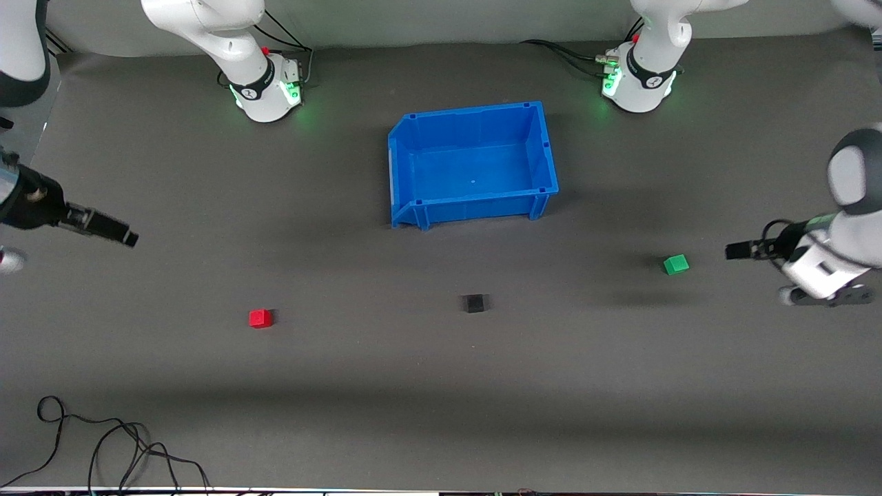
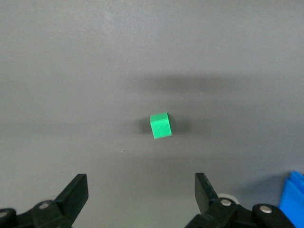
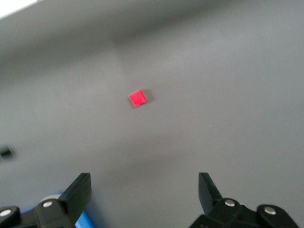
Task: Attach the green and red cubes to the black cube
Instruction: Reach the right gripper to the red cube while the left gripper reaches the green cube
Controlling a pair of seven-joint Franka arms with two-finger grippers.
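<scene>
Green cube (image 2: 160,125) lies under your left gripper (image 2: 140,197), fingers wide for the grab; right gripper (image 3: 145,194) hangs wide toward the red cube (image 3: 137,98); black cube (image 1: 474,303) waits between them on the worktop (image 1: 441,386).

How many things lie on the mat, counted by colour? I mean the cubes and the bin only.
Red: 1, the red cube
Green: 1, the green cube
Black: 1, the black cube
Blue: 1, the blue bin
Total: 4
</scene>
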